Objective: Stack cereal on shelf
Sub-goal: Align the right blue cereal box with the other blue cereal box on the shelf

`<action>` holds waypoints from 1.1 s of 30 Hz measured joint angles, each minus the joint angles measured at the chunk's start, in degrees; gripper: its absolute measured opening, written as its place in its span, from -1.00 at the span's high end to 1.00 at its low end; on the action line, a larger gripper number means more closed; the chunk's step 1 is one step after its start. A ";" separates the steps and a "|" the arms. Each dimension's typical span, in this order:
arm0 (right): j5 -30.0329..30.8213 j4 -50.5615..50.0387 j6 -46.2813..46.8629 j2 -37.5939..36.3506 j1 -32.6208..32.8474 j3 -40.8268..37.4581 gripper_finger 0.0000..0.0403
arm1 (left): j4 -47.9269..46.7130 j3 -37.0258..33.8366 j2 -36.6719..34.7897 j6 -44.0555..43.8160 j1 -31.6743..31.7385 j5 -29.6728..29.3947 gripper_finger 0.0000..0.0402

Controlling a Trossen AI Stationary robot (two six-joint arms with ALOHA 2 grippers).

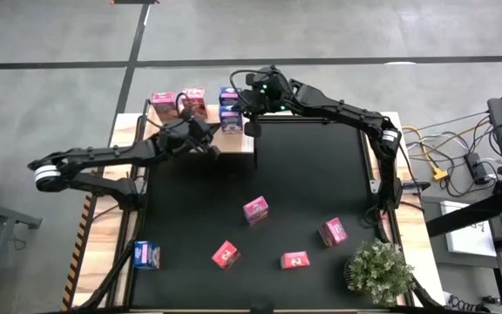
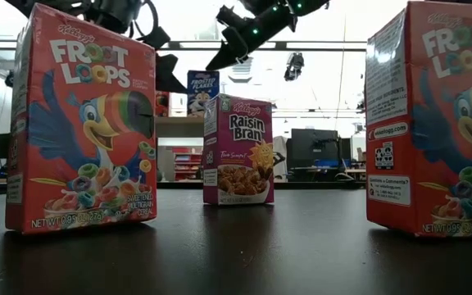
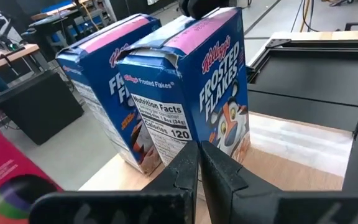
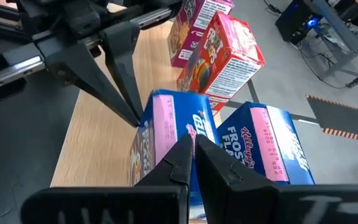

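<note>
Two blue Frosted Flakes cereal boxes point(image 3: 185, 93) point(image 1: 229, 109) stand upright side by side on their bottoms on the pale wooden shelf point(image 3: 284, 149) at the table's far edge. Two pink cereal boxes point(image 4: 219, 53) point(image 1: 179, 102) stand farther left on the same shelf. My left gripper point(image 3: 199, 149) is shut and points at the lower part of the nearer blue box from the table's near left. My right gripper point(image 4: 191, 142) is shut and hovers just over that box's pink top point(image 4: 166, 118), coming from the right. My left gripper meets the nearer blue box with its shut fingertips at the lower part of the upright corner point(image 3: 190, 138) between the nutrition side and the printed front. The fingers come nearly level, slanting a little down. The box stands upright on the shelf. My right gripper is shut above the same box's top flap; whether it touches the flap I cannot tell.
Several loose cereal boxes stand on the black mat nearer the front: pink ones point(image 1: 255, 209) point(image 1: 225, 254) point(image 1: 295, 259) point(image 1: 333, 231) and a blue one point(image 1: 146, 255). A small potted plant point(image 1: 378, 270) sits at the near right corner. Bare shelf wood point(image 1: 238, 146) lies beside the blue boxes.
</note>
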 joint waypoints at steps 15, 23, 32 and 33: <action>0.35 -0.24 0.45 -1.06 0.02 0.19 0.94 | -5.78 1.70 -1.58 -2.08 -0.07 0.03 1.00; 4.50 -7.87 1.06 -5.57 -0.13 0.29 0.94 | -7.85 1.70 -3.87 -2.14 -0.07 0.03 1.00; 4.65 -14.21 3.81 -5.14 -1.01 -0.81 0.94 | -9.04 1.70 -5.90 -2.14 -0.94 0.09 1.00; 4.68 -13.95 3.86 -4.77 -1.03 -1.30 0.94 | -9.16 1.70 -6.01 -2.14 -1.01 0.10 1.00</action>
